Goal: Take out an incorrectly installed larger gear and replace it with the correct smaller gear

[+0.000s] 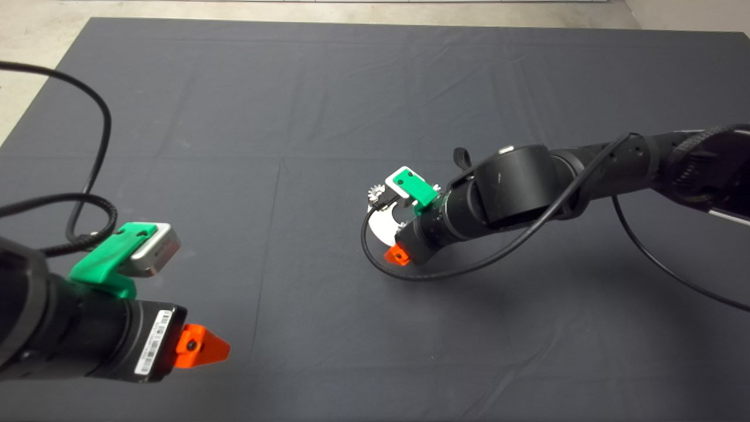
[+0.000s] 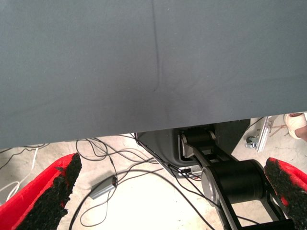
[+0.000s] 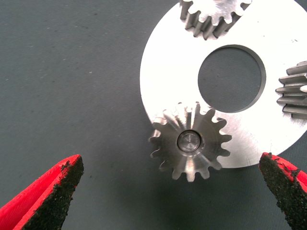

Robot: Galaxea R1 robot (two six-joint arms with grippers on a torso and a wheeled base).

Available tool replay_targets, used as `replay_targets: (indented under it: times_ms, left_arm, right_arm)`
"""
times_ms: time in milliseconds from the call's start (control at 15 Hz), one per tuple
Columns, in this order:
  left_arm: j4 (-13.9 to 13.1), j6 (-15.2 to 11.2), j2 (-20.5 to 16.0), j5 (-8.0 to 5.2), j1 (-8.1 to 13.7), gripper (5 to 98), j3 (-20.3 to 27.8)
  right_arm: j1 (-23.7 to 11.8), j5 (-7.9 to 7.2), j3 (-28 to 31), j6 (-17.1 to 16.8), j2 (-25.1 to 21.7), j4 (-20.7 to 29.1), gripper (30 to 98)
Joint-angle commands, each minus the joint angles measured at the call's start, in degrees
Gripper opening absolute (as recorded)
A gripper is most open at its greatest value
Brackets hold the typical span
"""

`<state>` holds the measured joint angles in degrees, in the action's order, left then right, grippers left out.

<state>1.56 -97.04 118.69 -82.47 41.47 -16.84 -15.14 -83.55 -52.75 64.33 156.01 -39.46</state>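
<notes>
The larger gear (image 3: 189, 143), shiny silver with flared teeth, sits on a pin at the edge of a round silver plate (image 3: 163, 62) with a centre hole. My right gripper (image 3: 168, 196) hovers over it, open and empty, with one finger (image 3: 53, 191) on either side of the gear and well apart from it. In the head view the right gripper (image 1: 391, 237) is at mid-mat over the plate (image 1: 381, 227), hiding most of it. Two lighter small gears (image 3: 211, 14) (image 3: 295, 93) sit on the plate's other edges. The smaller dark gear is out of view. My left gripper (image 1: 199, 346) waits open at the lower left.
The dark mat (image 1: 246, 117) covers the table. A black cable (image 1: 410, 275) loops onto the mat beside the plate. The left wrist view shows the mat's edge, the floor with cables, the robot's base (image 2: 230, 177) and a person's shoe (image 2: 297, 125).
</notes>
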Motion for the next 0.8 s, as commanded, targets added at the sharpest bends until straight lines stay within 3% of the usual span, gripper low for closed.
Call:
replay_targets:
  times_ms: [0, 733]
  left_arm:
    - [-0.9, -0.3, 0.1, -0.06, 0.7, 97.9, 0.9]
    - [-0.9, -0.6, 0.1, -0.06, 0.7, 97.8, 0.9]
  right_arm:
    - [0.1, 0.14, -0.7, -0.3, -0.4, -4.0, 96.9]
    - [2.2, 0.15, -2.7, -0.4, 0.5, -5.7, 95.2]
